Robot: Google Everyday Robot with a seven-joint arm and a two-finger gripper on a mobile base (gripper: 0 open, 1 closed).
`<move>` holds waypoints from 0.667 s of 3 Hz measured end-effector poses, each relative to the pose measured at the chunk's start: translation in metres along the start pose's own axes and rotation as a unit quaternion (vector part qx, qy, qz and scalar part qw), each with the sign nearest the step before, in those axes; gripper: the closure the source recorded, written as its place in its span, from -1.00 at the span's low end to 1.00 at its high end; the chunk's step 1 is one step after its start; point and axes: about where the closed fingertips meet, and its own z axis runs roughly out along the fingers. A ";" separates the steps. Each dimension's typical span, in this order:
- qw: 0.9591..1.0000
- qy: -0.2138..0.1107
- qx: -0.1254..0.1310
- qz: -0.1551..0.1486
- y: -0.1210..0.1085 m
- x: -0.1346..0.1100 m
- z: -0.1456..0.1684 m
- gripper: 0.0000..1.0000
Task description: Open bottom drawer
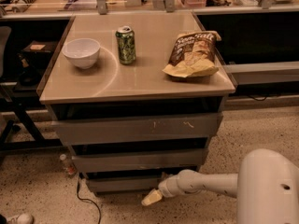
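The bottom drawer (122, 184) is the narrowest plain grey front, lowest of three under the beige tabletop, just above the floor. It looks pushed in, with a dark gap above it. My gripper (150, 199) is at the end of the white arm that reaches in from the lower right. It sits low near the floor, just below and in front of the right part of the bottom drawer front.
On the tabletop (140, 80) stand a white bowl (81, 52), a green can (125, 44) and a chip bag (192, 54). The scratched top drawer (138, 129) and middle drawer (138, 161) are above. A small bottle (66, 164) and a black cable (88, 202) lie on the floor at left.
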 end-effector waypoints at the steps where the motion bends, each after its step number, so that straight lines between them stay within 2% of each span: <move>1: 1.000 -0.003 0.008 -0.010 -0.025 -0.007 0.012 -1.00; 2: 1.000 0.002 0.013 -0.017 -0.043 -0.011 0.024 -1.00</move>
